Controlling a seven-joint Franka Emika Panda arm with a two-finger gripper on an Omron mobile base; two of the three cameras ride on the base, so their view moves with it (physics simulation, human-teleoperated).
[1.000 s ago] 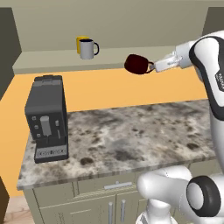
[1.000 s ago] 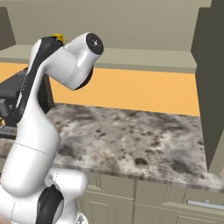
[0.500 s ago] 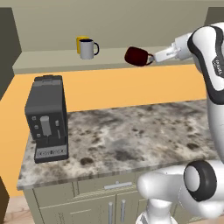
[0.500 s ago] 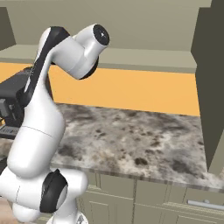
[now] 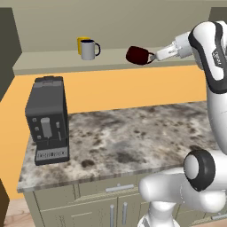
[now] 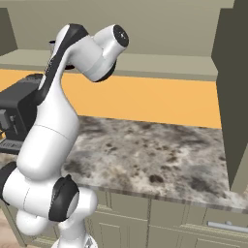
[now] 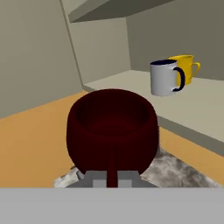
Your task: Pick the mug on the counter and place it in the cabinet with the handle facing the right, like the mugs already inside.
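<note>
Maroon mug point(image 5: 138, 55), clamped by its handle point(image 5: 152, 56) in the closed gripper point(image 5: 156, 56), is carried tilted in front of the cabinet point(image 5: 53, 26) ledge, right of the grey and yellow mugs point(image 5: 88, 48); levelling and lowering, handle rightward, is judged next.

Rear base pair; close hand view

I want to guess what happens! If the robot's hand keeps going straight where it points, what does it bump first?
Probably the cabinet ledge or back wall. The gripper, shut on the mug, points left; the grey mug sits off that line, though depth is unclear.
</note>
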